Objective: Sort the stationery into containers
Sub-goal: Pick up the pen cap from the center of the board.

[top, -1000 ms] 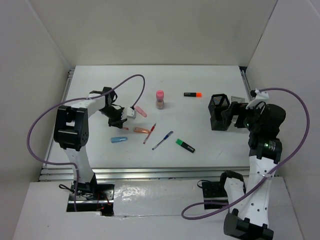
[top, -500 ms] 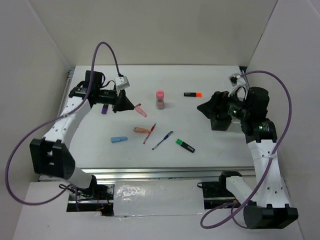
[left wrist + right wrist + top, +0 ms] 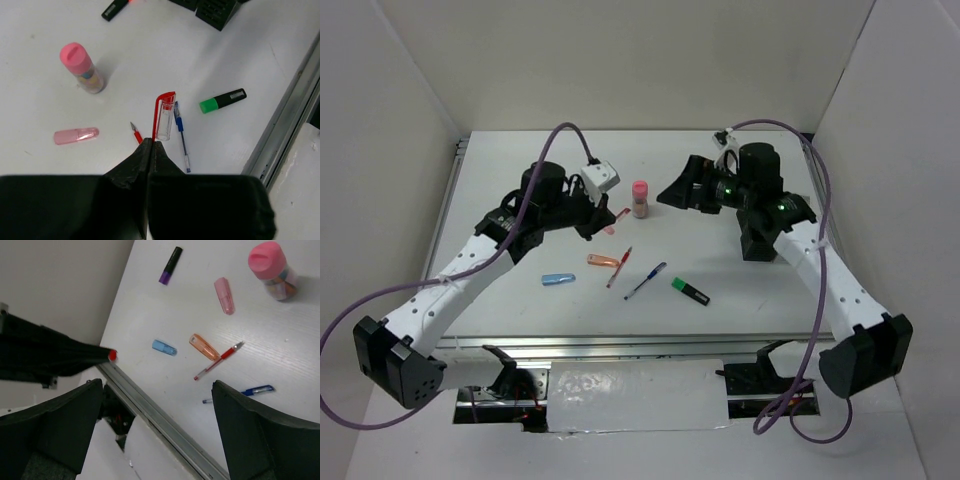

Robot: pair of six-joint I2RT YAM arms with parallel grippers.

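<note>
My left gripper is shut, hovering over the stationery in the middle of the table, with the red clip of a clear pen cap pinched at its tips. Under it lie a red pen, blue pen, green highlighter, orange cap, blue cap, pink cap and a pink-capped cylinder. My right gripper hangs wide open and empty beside the cylinder. The black mesh cup is half hidden by the right arm. The tray is hidden.
A purple highlighter lies far left and an orange highlighter near the back. A metal rail runs along the table's near edge. White walls close in three sides, and purple cables loop above both arms.
Both arms have unfolded from near their bases and reached over the middle of the table, the left swinging right, the right swinging left past the mesh cup. The stationery on the table has not moved.
</note>
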